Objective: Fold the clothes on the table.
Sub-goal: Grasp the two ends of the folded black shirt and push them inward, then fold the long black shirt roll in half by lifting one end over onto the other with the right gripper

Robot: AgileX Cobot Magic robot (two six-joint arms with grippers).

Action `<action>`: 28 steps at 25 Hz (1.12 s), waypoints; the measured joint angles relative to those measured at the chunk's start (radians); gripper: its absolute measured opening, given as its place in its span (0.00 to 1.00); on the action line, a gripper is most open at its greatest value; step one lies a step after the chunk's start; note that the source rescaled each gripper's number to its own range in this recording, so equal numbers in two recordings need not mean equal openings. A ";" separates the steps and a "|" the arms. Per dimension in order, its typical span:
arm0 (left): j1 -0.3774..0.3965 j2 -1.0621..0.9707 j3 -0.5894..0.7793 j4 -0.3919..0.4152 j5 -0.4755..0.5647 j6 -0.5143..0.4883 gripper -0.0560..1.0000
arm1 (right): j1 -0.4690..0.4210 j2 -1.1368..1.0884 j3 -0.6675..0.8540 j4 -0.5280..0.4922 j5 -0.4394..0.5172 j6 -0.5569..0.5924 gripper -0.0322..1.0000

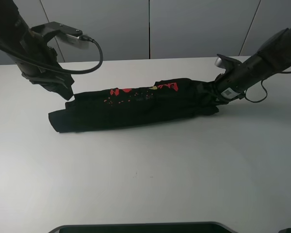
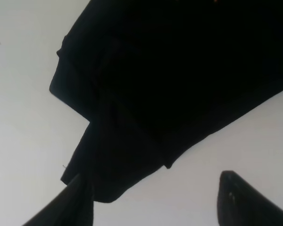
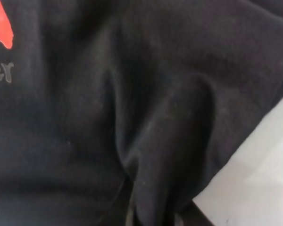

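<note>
The left gripper (image 1: 66,92) hangs released, jaws spread, with one end of the black shirt (image 1: 136,107) just ahead of its fingertips. The shirt lies in a long folded band on the white desk (image 1: 150,179). Its other end is bunched inside the right gripper (image 1: 216,94), which grasps it.

Black shirt (image 3: 146,94): you could read only grey letters "er" (image 3: 2,73) under red print (image 3: 2,28); the rest was illegible.
</note>
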 joint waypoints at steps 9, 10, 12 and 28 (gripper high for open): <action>0.000 0.000 0.000 0.006 0.032 0.000 0.74 | 0.000 -0.188 -0.053 -0.808 0.028 0.606 0.13; 0.000 0.000 0.000 0.006 0.035 -0.003 0.74 | 0.000 -0.220 -0.057 -0.862 0.038 0.649 0.13; 0.000 0.000 0.000 0.006 0.039 -0.006 0.74 | 0.000 -0.272 -0.061 -0.932 0.055 0.702 0.13; 0.000 0.000 -0.060 0.006 0.078 -0.001 0.74 | -0.002 -0.590 -0.061 -1.177 0.183 0.887 0.13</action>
